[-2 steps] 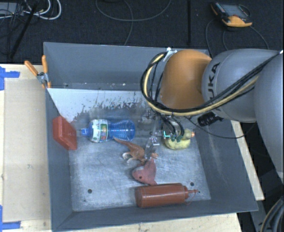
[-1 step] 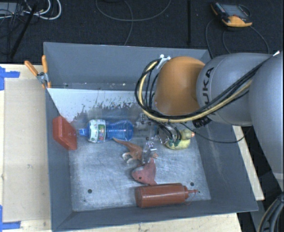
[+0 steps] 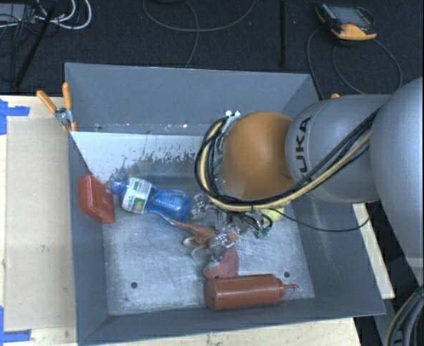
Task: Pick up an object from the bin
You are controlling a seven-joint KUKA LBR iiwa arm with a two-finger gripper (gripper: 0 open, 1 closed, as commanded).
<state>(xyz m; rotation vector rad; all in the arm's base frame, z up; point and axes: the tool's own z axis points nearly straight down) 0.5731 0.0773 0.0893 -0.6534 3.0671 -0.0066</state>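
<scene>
Grey metal bin [image 3: 147,272] holds a few loose things, and the tool [image 3: 225,235] hangs low near the blue end of the blue bottle [image 3: 153,199]. Below the tool, just beside that bottle, lies a small orange-brown figure [image 3: 194,231], thin and bent. I judge this the grasp step; next it must close and lift. Whether the tool is apart or together, I cannot tell.

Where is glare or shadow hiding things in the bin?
Camera view: glare whitens the bin's sloped back wall; the arm's orange cover shadows the floor round the end effector; the blue bottle, red block and brown squeeze bottle are evenly lit.
</scene>
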